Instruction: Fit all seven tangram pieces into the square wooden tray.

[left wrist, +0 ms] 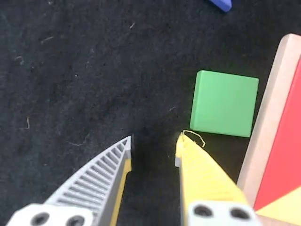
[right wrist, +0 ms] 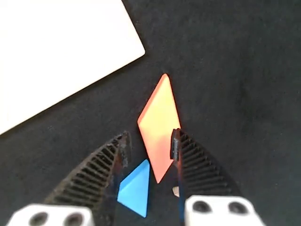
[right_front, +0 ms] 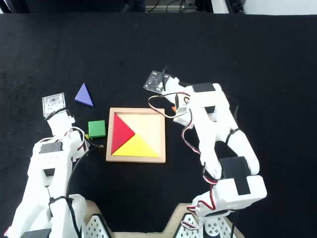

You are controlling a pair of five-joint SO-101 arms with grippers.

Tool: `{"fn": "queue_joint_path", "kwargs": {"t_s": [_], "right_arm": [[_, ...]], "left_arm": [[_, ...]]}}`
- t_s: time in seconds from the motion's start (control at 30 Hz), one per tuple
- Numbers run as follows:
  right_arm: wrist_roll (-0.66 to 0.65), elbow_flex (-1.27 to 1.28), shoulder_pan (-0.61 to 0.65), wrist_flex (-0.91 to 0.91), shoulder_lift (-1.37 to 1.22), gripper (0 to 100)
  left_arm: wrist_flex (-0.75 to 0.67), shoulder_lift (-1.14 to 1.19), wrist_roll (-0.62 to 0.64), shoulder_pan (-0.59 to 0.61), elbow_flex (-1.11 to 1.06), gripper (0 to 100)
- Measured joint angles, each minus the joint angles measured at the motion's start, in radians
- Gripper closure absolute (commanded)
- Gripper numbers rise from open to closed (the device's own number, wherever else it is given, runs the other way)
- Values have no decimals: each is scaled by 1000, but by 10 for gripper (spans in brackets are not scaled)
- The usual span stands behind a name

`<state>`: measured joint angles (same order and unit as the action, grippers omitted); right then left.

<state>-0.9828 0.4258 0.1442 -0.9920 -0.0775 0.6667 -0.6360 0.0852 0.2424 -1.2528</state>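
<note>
A black cloth-covered table (right_front: 257,54) is stretching across the whole scene, flecked with lint, and along its far edge a strip of white wall (right_front: 282,6) and some dark cables (right_front: 168,5) are showing.

The right arm (right_front: 223,144) is bending over the cloth by the far right corner of the square wooden tray (right_front: 136,159). The left arm (right_front: 49,168) is standing on the tray's left side.

Inside the tray, a red triangle (right_front: 120,133) and a yellow triangle (right_front: 136,147) are lying edge to edge, leaving the rest of the floor bare. A green square (right_front: 96,129) is sitting just left of the tray – apart from the rim – and a purple-blue triangle (right_front: 84,95) is lying farther back.

The right gripper (right wrist: 149,141) is hanging with fingers spread, straddling one end of an orange parallelogram (right wrist: 159,117) and a small blue triangle (right wrist: 135,187). The left gripper (left wrist: 155,139) is likewise gaping over bare cloth beside the green square.
</note>
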Motion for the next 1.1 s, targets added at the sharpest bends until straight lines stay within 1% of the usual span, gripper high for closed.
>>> {"fn": "queue_joint_path", "kwargs": {"t_s": [0.3, 0.6, 0.97, 1.1], "right_arm": [[-6, -40, 0, 48, -123, 850], [-12, -54, 0, 48, -132, 854], [-100, -40, -2, 57, -132, 854], [-107, -38, -2, 57, -132, 854]], "left_arm": [[0, 0, 0, 0, 0, 841], [0, 0, 0, 0, 0, 841], [0, 0, 0, -6, 0, 841], [0, 0, 0, -6, 0, 841]]}}
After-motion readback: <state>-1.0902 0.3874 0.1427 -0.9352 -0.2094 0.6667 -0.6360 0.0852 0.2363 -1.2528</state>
